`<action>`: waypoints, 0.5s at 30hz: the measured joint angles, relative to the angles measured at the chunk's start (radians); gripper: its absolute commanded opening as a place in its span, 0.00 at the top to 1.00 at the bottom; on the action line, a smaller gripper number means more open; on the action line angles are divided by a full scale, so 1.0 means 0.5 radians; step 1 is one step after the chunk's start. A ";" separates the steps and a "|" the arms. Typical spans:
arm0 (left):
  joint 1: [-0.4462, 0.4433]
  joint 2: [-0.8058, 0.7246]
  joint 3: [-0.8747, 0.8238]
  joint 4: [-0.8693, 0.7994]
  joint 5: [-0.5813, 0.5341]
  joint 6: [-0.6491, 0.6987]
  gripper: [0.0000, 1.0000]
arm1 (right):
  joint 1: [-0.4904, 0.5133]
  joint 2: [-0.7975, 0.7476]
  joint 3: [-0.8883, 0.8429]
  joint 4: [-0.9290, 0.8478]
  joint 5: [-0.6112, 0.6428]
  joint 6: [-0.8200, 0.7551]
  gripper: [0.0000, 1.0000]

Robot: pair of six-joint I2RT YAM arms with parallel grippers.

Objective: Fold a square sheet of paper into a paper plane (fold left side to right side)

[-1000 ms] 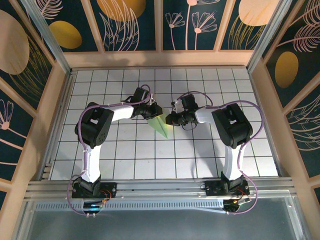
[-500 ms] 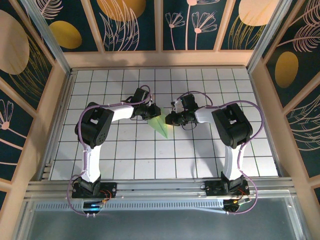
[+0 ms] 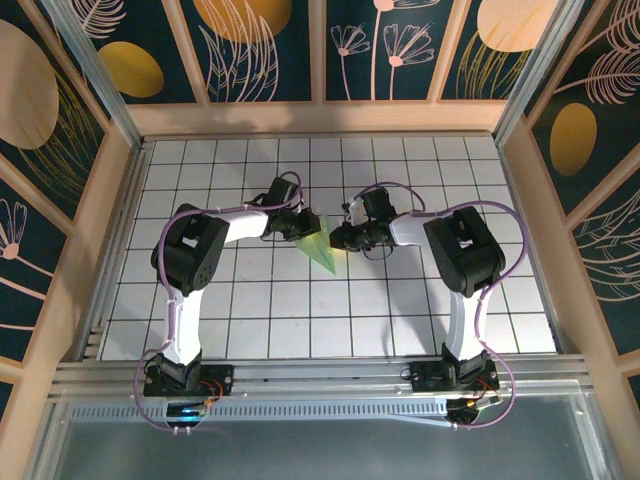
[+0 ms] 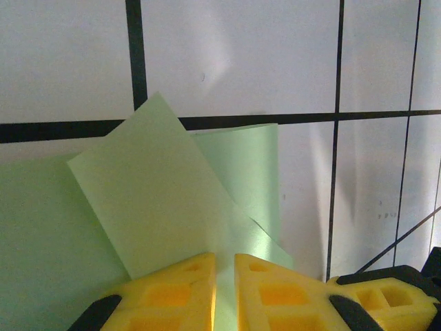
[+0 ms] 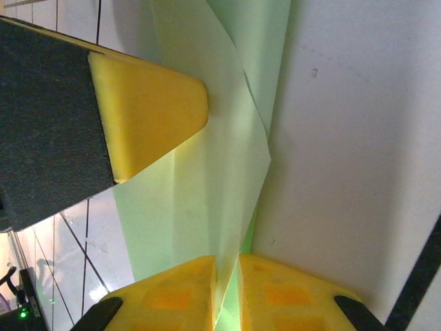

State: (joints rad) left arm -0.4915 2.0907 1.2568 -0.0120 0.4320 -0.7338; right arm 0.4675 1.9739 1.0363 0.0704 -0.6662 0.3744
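**A:** Start at the near edge. What is there?

**B:** Both arm bases, bolted at the near rim of the white gridded table [image 3: 250,310]. The arms reach away from them and bend in toward the middle.

**A:** And the paper?

**B:** The paper plane [image 3: 322,252] lies near the table's centre, between the two wrists. It is a pale-green pointed dart with its tip aimed back at the bases.

**A:** Is the left gripper [image 3: 303,230] holding it?

**B:** Yes. In the left wrist view its yellow fingers [image 4: 186,283] are nearly together, with only a sliver of green paper between them. Beyond them a folded flap lies tilted, its corner crossing a black grid line.

**A:** And the right gripper [image 3: 337,238]?

**B:** It is at the plane's other side. Its fingers [image 5: 275,289] are pressed close, with a paper edge running between them. A yellow finger of the left gripper rests on the paper just beyond.

**A:** What is farthest out?

**B:** Bare tiles, then dark wall panels [image 3: 260,50] with leaf and flower patterns.
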 measured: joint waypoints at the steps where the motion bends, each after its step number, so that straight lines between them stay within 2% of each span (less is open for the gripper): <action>1: 0.000 0.000 0.000 0.000 0.000 0.000 0.84 | 0.000 0.000 0.003 0.001 -0.007 0.005 0.80; 10: 0.000 0.000 -0.003 0.002 -0.007 0.000 0.85 | -0.020 -0.081 0.008 -0.031 0.003 0.050 0.68; 15: 0.000 0.000 -0.005 0.009 -0.007 0.000 0.85 | -0.079 -0.285 -0.024 -0.112 0.060 0.032 0.70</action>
State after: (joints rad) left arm -0.4915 2.0907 1.2541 -0.0074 0.4286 -0.7338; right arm 0.4282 1.8317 1.0241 0.0143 -0.6365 0.3904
